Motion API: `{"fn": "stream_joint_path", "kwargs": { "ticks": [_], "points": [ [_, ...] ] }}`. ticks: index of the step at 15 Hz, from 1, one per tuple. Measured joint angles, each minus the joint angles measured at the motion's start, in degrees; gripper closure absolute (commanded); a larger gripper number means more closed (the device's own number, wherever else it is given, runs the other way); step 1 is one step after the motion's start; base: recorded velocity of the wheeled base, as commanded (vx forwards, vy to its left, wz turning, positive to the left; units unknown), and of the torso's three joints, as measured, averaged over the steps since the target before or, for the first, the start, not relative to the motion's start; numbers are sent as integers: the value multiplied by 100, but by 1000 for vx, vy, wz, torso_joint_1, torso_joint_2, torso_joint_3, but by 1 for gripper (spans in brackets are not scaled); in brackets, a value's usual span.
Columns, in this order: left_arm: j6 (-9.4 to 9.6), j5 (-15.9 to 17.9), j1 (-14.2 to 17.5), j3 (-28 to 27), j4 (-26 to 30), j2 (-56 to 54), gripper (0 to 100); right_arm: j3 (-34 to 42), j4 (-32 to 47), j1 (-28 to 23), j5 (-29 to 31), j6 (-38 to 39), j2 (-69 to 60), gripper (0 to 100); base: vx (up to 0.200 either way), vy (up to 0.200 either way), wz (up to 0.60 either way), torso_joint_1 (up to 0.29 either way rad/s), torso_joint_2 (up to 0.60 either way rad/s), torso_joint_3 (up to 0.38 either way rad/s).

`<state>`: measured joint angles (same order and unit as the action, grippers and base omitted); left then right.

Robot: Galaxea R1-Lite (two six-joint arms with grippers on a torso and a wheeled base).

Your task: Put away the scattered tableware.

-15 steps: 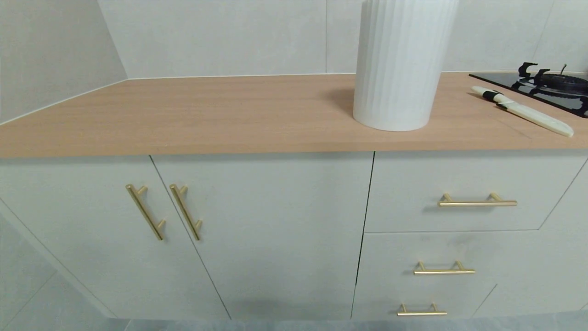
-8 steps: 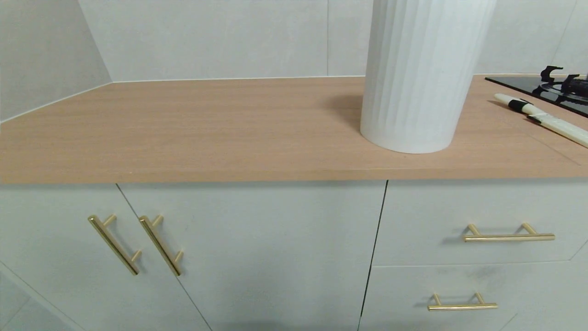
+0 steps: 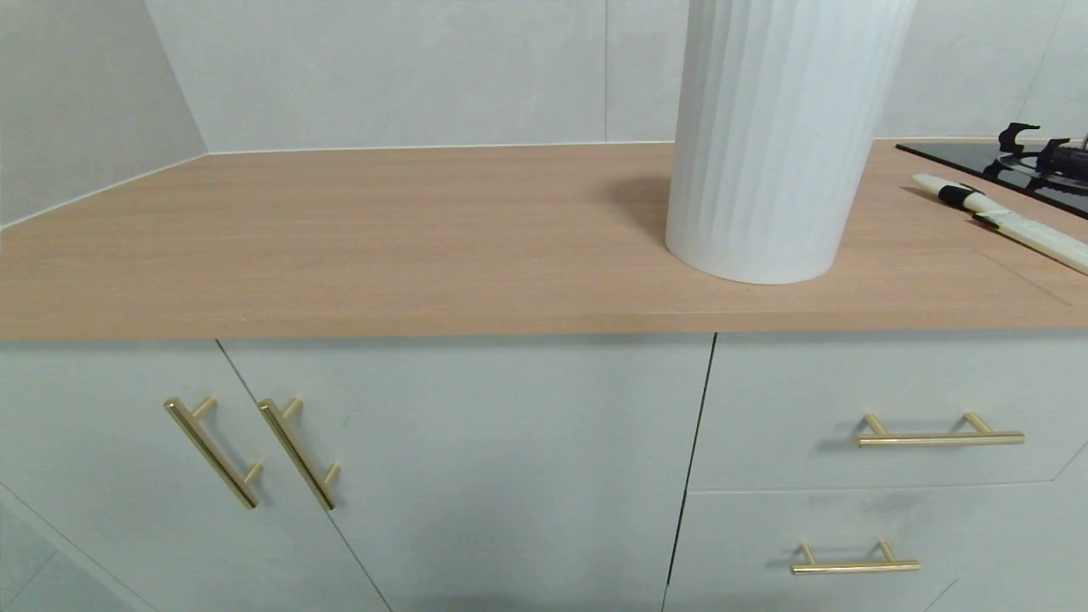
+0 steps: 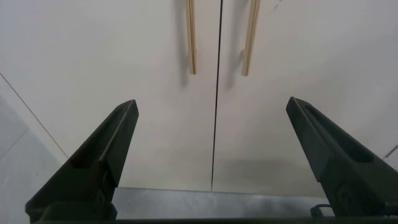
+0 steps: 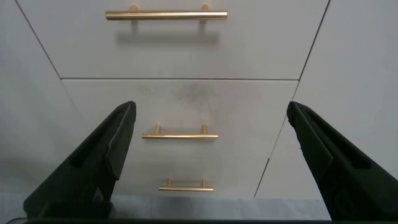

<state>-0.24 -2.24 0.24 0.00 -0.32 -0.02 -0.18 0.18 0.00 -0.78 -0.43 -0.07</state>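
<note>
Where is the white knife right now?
In the head view the knife lies on the wooden counter at the robot's right, between the tall white container and the black stove.

Mostly matt finishes
Countertop (image 3: 382, 238) matt wood-grain; ribbed container (image 3: 773, 144) matt white; drawer handle (image 3: 939, 439) shiny gold metal; hob (image 3: 977, 157) glossy black.

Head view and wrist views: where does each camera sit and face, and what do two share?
Head view: on the head, facing forward and down at countertop, white container, knife.
Left wrist view: on that wrist, facing cupboard doors past the left gripper, fingers open.
Right wrist view: likewise, facing drawers past the right gripper, fingers open.
Shared: head and wrist views show the gold handles.
</note>
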Motion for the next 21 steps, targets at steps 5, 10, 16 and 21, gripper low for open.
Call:
{"fn": "stream_joint_path", "kwargs": {
  "ticks": [5,10,16,21],
  "points": [
    [2,-2,5,0,-1,0,0,2,0,0,2,2,0,0,0,-200,0,1,0,1],
    [-5,-2,0,0,0,0,0,2,0,0,2,0,0,0,0,-160,0,3,2,1],
    [-18,0,0,0,-1,0,0,0,0,0,2,0,0,0,0,0,0,0,0,0],
    [-18,-2,0,0,5,0,0,0,0,0,2,0,0,0,0,0,0,5,-41,-34]
  ]
}}
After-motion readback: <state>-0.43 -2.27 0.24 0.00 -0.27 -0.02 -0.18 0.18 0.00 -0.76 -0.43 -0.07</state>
